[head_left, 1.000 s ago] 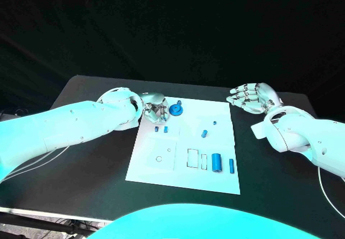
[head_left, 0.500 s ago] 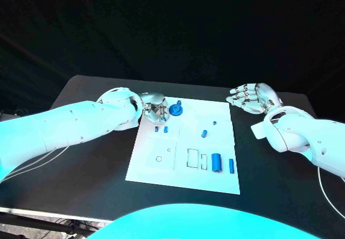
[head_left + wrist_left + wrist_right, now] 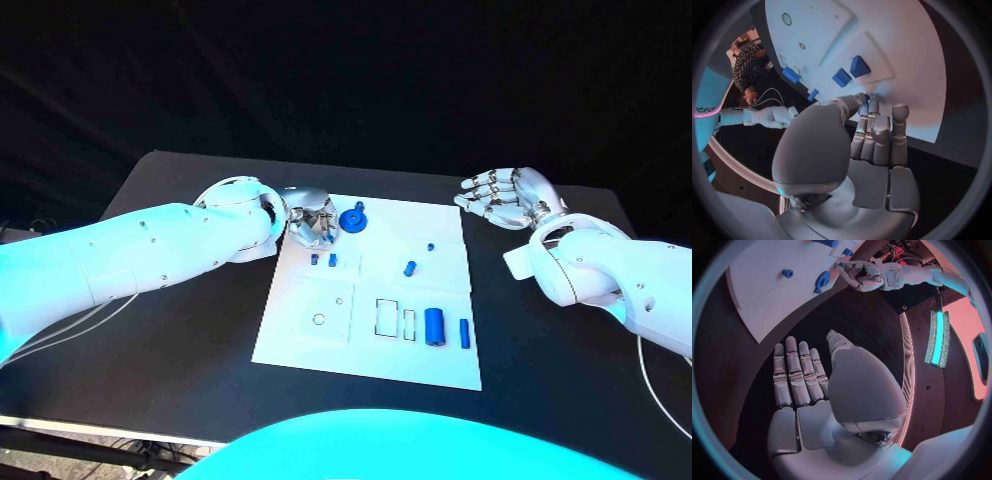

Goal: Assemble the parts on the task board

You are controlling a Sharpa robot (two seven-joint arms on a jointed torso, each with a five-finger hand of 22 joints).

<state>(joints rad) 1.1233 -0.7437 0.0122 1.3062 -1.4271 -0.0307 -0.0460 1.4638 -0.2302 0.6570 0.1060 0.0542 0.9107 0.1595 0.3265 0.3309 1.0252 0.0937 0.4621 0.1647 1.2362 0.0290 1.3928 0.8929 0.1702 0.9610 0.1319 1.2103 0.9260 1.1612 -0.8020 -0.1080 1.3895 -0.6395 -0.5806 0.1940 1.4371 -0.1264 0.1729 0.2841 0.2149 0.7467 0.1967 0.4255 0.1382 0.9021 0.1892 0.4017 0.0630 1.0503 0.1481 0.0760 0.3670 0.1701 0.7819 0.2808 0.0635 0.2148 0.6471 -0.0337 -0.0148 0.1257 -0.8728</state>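
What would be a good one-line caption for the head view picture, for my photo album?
Left hand reaches the white task board's far corner beside a round blue part; right hand waits open.

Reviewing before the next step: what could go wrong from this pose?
1. The left hand sits at the task board far corner, fingers at its edge; pressing there might shift the board.
2. The blue gear-like part stands right beside that hand and could be knocked.
3. The right hand hangs open off the board, steadying nothing.

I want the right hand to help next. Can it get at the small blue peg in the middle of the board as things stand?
Probably yes. The right hand is open beside the board, and nothing stands between it and the peg; the left hand works at the far corner.
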